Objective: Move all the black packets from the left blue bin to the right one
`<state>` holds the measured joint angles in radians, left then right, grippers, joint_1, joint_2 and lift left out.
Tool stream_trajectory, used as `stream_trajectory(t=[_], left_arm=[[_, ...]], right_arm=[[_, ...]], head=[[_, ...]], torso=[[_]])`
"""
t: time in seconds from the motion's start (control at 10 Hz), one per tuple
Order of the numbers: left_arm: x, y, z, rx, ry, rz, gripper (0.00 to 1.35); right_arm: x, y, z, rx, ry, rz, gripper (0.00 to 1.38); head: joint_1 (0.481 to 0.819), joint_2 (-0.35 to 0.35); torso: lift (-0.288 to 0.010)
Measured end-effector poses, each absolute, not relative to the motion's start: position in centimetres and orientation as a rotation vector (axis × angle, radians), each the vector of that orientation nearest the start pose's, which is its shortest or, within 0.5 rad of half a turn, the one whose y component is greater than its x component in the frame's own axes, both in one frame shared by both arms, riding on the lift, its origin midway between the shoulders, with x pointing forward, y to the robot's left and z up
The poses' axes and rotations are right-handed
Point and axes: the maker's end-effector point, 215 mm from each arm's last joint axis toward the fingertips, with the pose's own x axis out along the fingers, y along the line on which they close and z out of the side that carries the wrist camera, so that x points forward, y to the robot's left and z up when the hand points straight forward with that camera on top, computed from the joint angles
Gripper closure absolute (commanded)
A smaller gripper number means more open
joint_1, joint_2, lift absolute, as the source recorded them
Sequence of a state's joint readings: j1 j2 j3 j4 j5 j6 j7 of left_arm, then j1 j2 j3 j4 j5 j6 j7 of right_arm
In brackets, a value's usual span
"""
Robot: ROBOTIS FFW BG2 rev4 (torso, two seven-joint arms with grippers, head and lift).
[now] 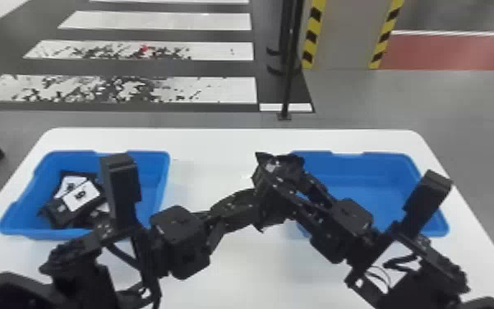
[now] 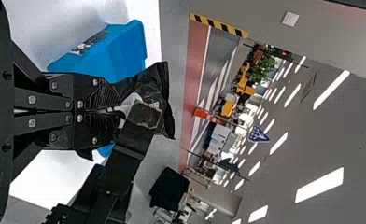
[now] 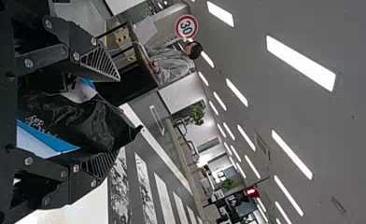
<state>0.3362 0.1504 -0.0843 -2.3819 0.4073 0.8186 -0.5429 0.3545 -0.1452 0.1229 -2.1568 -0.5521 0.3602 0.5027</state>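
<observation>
In the head view, the left gripper (image 1: 255,204) and the right gripper (image 1: 279,169) meet over the table (image 1: 217,141), in the gap between the two bins. A black packet (image 1: 273,217) is held up there, with the left gripper at its one side and the right gripper's jaws around it. More packets (image 1: 80,195) lie piled in the left bin (image 1: 157,155), black with white faces showing. The right bin (image 1: 365,183) stands at the other end of the table, partly behind the right arm. Beyond are a dark pole (image 1: 289,61), a crossing (image 1: 217,84) painted on the floor and a column (image 1: 340,33) with yellow-and-black edges.

In the left wrist view, the left gripper (image 2: 102,112) has its jaws drawn together, clamped on the packet's edge. A dark finger of the right gripper crosses over the packet. Behind it are a blue bin, an orange cone (image 2: 200,113) and a blue sign (image 2: 258,134).

In the right wrist view, the right gripper (image 3: 107,120) has its jaws wide apart, with the packet between them; whether either one touches it, I cannot tell. A round red-rimmed sign (image 3: 186,27) and a plant (image 3: 197,114) show farther off.
</observation>
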Motion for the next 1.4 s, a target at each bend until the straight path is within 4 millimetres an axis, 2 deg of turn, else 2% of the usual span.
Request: stream_trajectory(t=[0.2, 0.3, 0.4, 0.5, 0.6, 0.7, 0.8, 1.0, 1.1, 1.2, 1.3, 1.4], left_arm=[[38.6, 2.6, -28.0, -0.296, 0.321, -0.886, 1.21], [38.6, 2.6, -28.0, -0.298, 0.323, -0.886, 1.05], [38.4, 2.6, -28.2, -0.310, 0.330, -0.885, 0.55], [38.2, 2.8, -28.6, -0.327, 0.345, -0.879, 0.13], [38.1, 3.3, -29.1, -0.338, 0.359, -0.866, 0.08], [38.0, 3.8, -29.4, -0.343, 0.361, -0.852, 0.13], [38.2, 4.6, -29.5, -0.349, 0.354, -0.833, 0.15], [38.6, 6.6, -29.2, -0.348, 0.331, -0.787, 0.15], [38.7, 7.8, -29.2, -0.342, 0.329, -0.763, 0.15], [38.9, 8.9, -29.2, -0.336, 0.326, -0.738, 0.15], [39.0, 10.0, -29.2, -0.332, 0.323, -0.716, 0.15], [39.1, 11.1, -29.3, -0.324, 0.322, -0.691, 0.15]], right_arm=[[41.9, -3.9, -26.0, 0.470, 0.054, 0.804, 1.28], [42.0, -3.9, -25.9, 0.471, 0.048, 0.803, 1.28], [42.1, -4.0, -25.8, 0.471, 0.046, 0.801, 1.28], [42.6, -4.2, -25.8, 0.474, 0.042, 0.794, 1.28], [43.4, -4.6, -25.9, 0.476, 0.039, 0.785, 1.28], [44.6, -5.4, -26.6, 0.467, 0.043, 0.768, 1.28], [46.5, -6.9, -28.3, 0.449, 0.061, 0.728, 1.28], [51.3, -12.4, -34.4, 0.407, 0.144, 0.591, 1.28], [53.2, -15.6, -37.3, 0.378, 0.188, 0.514, 1.28], [54.6, -19.0, -39.5, 0.336, 0.220, 0.439, 1.27], [55.4, -21.7, -40.7, 0.304, 0.237, 0.383, 1.20], [55.9, -23.2, -40.9, 0.286, 0.238, 0.350, 0.86]], head=[[0.695, -0.019], [0.695, -0.019], [0.695, -0.020], [0.695, -0.020], [0.695, -0.018], [0.695, -0.021], [0.695, -0.026], [0.695, -0.067], [0.695, -0.093], [0.695, -0.108], [0.695, -0.132], [0.695, -0.142]], torso=[[-0.140], [-0.140], [-0.140], [-0.140], [-0.140], [-0.140], [-0.140], [-0.140], [-0.140], [-0.140], [-0.140], [-0.140]])
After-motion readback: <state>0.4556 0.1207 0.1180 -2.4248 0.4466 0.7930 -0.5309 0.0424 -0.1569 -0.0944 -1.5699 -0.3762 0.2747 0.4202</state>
